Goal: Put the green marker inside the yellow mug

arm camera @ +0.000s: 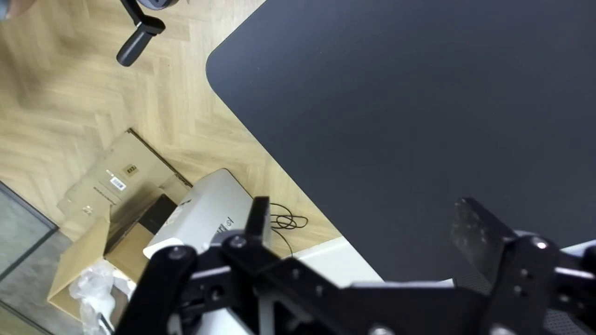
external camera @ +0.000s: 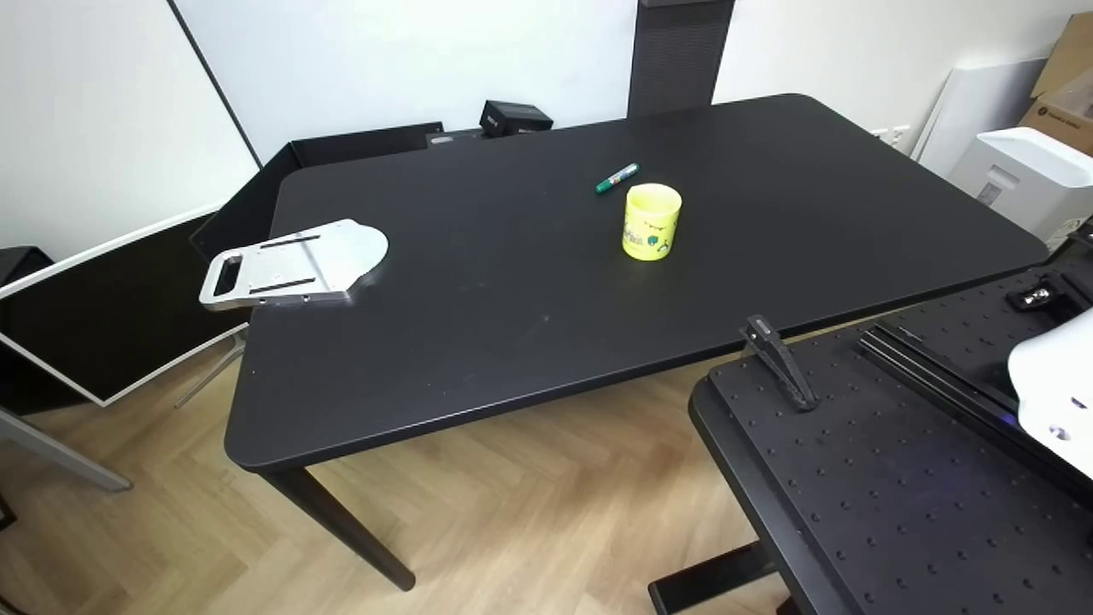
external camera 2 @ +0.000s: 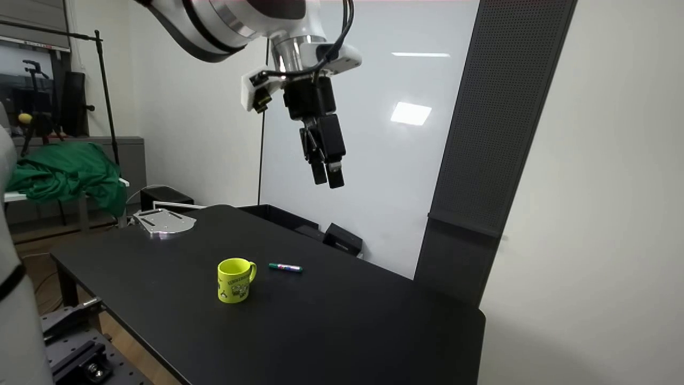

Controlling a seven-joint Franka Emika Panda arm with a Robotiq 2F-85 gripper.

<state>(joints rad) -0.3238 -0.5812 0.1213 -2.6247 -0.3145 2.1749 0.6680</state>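
The green marker (external camera: 617,178) lies on the black table, beside the yellow mug and apart from it; it also shows in an exterior view (external camera 2: 285,267). The yellow mug (external camera: 652,231) stands upright; in an exterior view (external camera 2: 233,282) its handle points toward the marker. My gripper (external camera 2: 327,181) hangs high above the table, well above both things. In the wrist view my gripper (arm camera: 364,204) is open, its fingers wide apart with nothing between them. The marker and the mug are out of the wrist view.
A silver metal plate (external camera: 295,260) lies at a corner of the black table (external camera: 478,290), partly past its edge. A clamp (external camera: 779,363) sits on the perforated robot stand (external camera: 862,495). A white wall board (external camera 2: 385,149) rises behind the table. Cardboard boxes (arm camera: 125,172) lie on the floor.
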